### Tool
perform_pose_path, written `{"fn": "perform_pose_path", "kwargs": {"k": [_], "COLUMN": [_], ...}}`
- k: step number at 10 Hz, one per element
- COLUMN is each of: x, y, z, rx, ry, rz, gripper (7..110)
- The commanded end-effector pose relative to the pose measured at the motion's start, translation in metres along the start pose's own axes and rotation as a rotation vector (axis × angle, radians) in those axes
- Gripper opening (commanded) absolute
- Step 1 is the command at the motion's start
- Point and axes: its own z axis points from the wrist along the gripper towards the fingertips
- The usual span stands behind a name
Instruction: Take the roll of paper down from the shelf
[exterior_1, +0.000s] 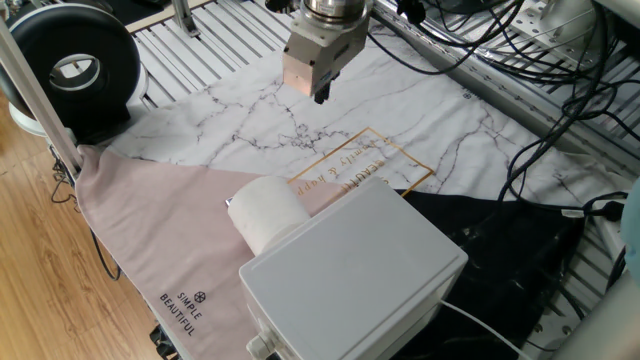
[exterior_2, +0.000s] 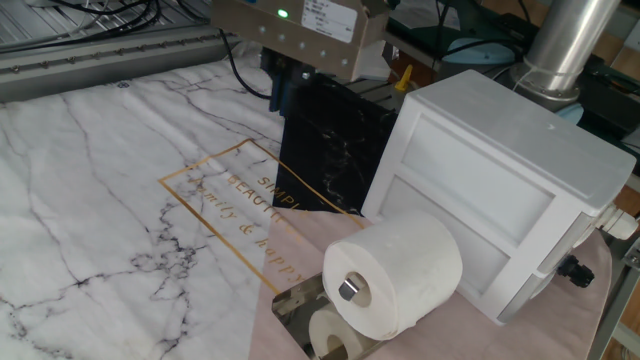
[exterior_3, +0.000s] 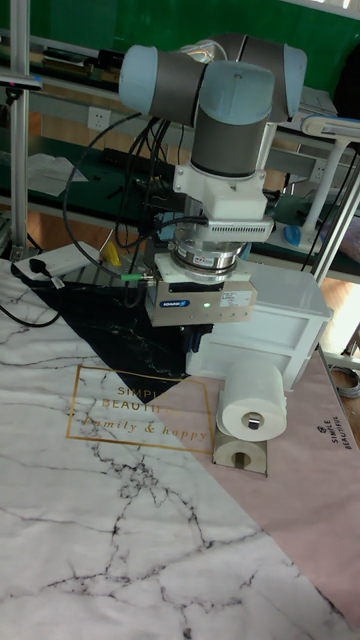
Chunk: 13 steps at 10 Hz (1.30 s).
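Three Ways This Reach Could Be Going Wrong

Starting at the left of one fixed view, the roll of paper (exterior_1: 268, 210) is lying on its side on the shelf (exterior_2: 295, 305), a mirror-bright plate at the edge of the pink cloth (exterior_1: 150, 220). A small metal stub is showing in its core. I cannot tell whether that stub is bearing the roll or whether the roll is resting on the plate alone.

At about 1 o'clock from the roll, well apart from it, the hand (exterior_1: 320, 93) is hanging above the marble cloth (exterior_1: 250, 110), holding nothing. Its fingers are almost fully together.

At 4 o'clock from the roll, the white box (exterior_1: 355, 270) is standing just beside it, seemingly touching.

First, the box is crowding one side, so a descending finger could be striking its top or wall instead of slipping past. Second, the roll is soft; a hard squeeze would be crushing it, a light one letting it slide free. Third, if the stub is pinning the core, a straight upward lift would be jamming, tilting the plate or dragging the box along.
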Motion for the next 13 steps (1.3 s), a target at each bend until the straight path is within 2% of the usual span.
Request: {"fn": "perform_pose_path", "kwargs": {"k": [1, 3, 5, 8, 10, 11, 12, 13], "x": [0.001, 0.011, 0.007, 0.004, -0.017, -0.02, -0.023, -0.028], "y": [0.003, -0.019, -0.022, -0.018, -0.007, -0.001, 0.001, 0.009], "z": [-0.002, -0.006, -0.006, -0.003, -0.001, 0.001, 0.0, 0.0], "rx": [-0.001, 0.095, 0.109, 0.111, 0.109, 0.1, 0.095, 0.07], "ry": [0.008, 0.062, 0.045, 0.035, -0.041, -0.053, -0.067, -0.092], "rz": [-0.146, -0.163, -0.177, -0.218, -0.313, -0.381, -0.404, -0.422], "gripper": [7, 7, 7, 7, 7, 7, 7, 7]}}
